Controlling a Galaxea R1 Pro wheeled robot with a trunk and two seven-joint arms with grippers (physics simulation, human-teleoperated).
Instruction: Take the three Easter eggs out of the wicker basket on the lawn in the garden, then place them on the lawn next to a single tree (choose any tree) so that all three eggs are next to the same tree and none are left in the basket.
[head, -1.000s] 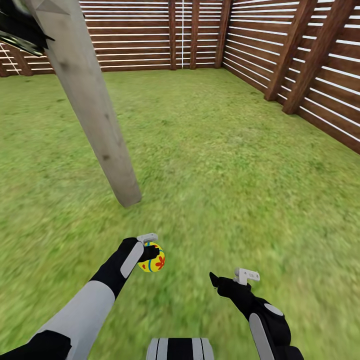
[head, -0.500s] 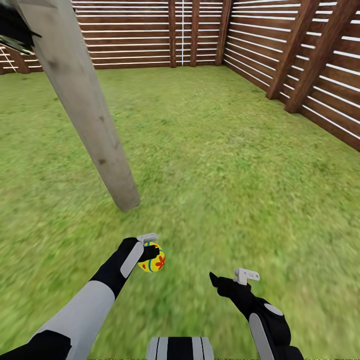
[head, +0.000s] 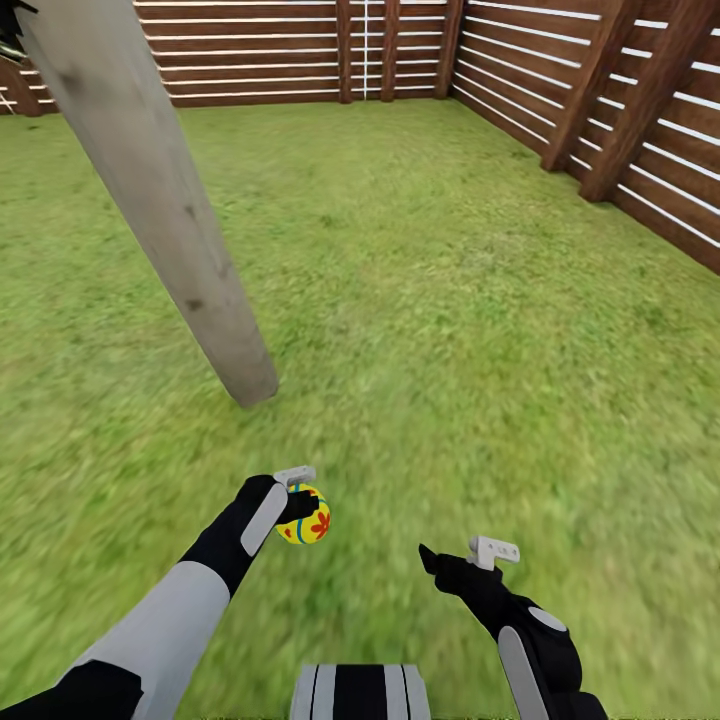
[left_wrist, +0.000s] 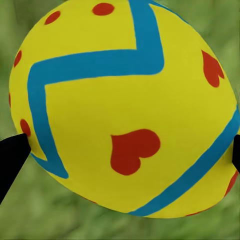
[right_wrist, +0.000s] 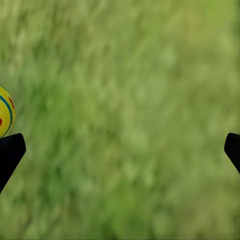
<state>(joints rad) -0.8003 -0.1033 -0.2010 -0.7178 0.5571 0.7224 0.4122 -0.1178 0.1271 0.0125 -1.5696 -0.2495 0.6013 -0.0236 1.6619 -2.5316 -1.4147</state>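
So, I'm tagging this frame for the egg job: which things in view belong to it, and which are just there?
Part of the job:
- Easter egg, gripped in the left gripper
- tree, trunk base close ahead
- lawn

Just there:
- fence
- right gripper, open, holding nothing

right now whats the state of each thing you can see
egg: held off the grass in the left end effector
left end effector: shut on the egg
right end effector: open, holding nothing
tree trunk: standing on the grass, ahead of the left arm
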